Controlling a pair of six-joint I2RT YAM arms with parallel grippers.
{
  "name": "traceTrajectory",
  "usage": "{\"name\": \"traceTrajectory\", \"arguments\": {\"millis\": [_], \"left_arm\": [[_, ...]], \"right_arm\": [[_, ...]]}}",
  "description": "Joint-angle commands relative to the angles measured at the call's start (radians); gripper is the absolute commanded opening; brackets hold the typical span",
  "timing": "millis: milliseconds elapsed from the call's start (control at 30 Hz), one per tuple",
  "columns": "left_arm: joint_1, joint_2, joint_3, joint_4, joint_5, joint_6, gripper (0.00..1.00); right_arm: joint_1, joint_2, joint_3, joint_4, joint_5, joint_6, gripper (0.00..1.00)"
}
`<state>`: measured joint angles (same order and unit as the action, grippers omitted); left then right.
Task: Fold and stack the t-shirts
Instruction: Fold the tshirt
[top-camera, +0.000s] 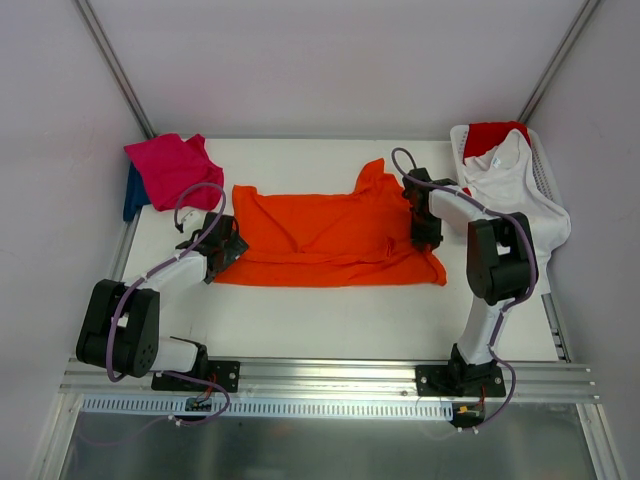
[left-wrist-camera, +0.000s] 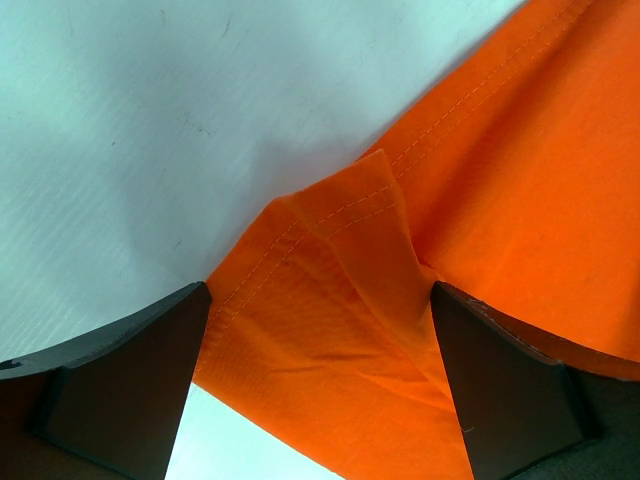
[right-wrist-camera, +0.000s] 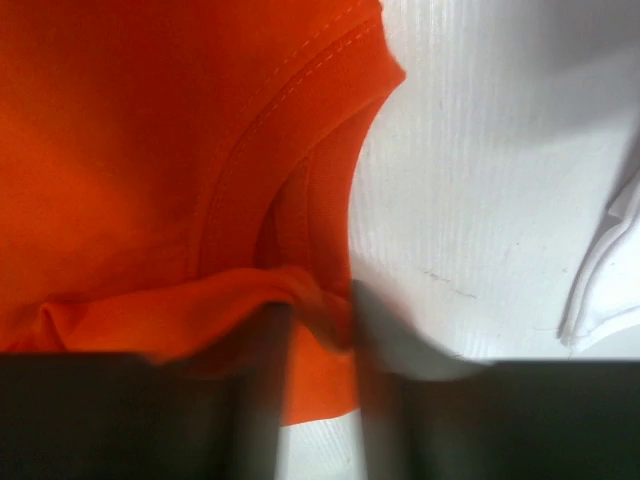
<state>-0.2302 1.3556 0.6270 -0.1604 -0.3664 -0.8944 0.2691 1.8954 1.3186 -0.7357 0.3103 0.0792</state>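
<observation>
The bright orange t-shirt (top-camera: 330, 235) lies spread across the middle of the table, partly folded and wrinkled. My left gripper (top-camera: 225, 245) is at its left edge, low over the cloth. In the left wrist view it (left-wrist-camera: 320, 300) is open, jaws wide apart, with a hemmed corner of the orange t-shirt (left-wrist-camera: 500, 180) lying between them. My right gripper (top-camera: 425, 235) is at the shirt's right edge, near the collar. In the right wrist view it (right-wrist-camera: 322, 310) has its fingers drawn close on a bunched fold of the orange t-shirt (right-wrist-camera: 130, 150).
A magenta-pink t-shirt (top-camera: 170, 165) lies on a dark blue one (top-camera: 133, 195) at the back left corner. A white plastic basket (top-camera: 545, 170) at the back right holds a white t-shirt (top-camera: 505, 175) and a red one (top-camera: 492, 135). White cloth (right-wrist-camera: 610, 260) shows at the right wrist view's edge.
</observation>
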Motion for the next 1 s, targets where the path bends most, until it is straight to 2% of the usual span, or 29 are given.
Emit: {"name": "traceTrajectory", "arguments": {"millis": [0, 33, 67, 200, 333, 500, 767, 867, 900, 967], "left_arm": [[-0.009, 0.0, -0.01, -0.004, 0.006, 0.023, 0.95], [-0.009, -0.001, -0.012, -0.004, 0.007, 0.023, 0.95], [-0.009, -0.003, -0.012, -0.004, 0.009, 0.022, 0.95], [-0.011, -0.01, -0.016, -0.002, 0.015, 0.02, 0.95], [-0.015, -0.018, -0.018, -0.004, 0.017, 0.02, 0.95], [-0.023, -0.03, -0.016, -0.004, 0.015, 0.017, 0.94], [-0.032, -0.058, -0.023, -0.002, 0.017, 0.015, 0.94], [-0.032, -0.073, -0.033, -0.002, 0.015, 0.017, 0.94], [-0.032, -0.079, -0.041, -0.002, 0.015, 0.017, 0.94], [-0.032, -0.088, -0.052, -0.002, 0.014, 0.015, 0.94]], "right_arm": [[-0.008, -0.01, 0.021, 0.004, 0.052, 0.002, 0.4], [-0.008, -0.013, 0.019, 0.004, 0.059, 0.002, 0.84], [-0.008, -0.021, 0.015, 0.004, 0.065, 0.004, 0.99], [-0.01, -0.074, 0.013, -0.008, 0.113, 0.008, 1.0], [0.001, -0.206, 0.007, -0.036, 0.066, 0.019, 1.0], [0.09, -0.35, -0.022, -0.071, 0.023, 0.039, 0.99], [0.182, -0.493, -0.192, -0.056, -0.08, 0.114, 0.99], [0.194, -0.528, -0.266, -0.05, -0.073, 0.134, 0.86], [0.194, -0.548, -0.286, -0.042, -0.071, 0.137, 0.58], [0.194, -0.561, -0.332, -0.036, -0.065, 0.145, 0.34]]}}
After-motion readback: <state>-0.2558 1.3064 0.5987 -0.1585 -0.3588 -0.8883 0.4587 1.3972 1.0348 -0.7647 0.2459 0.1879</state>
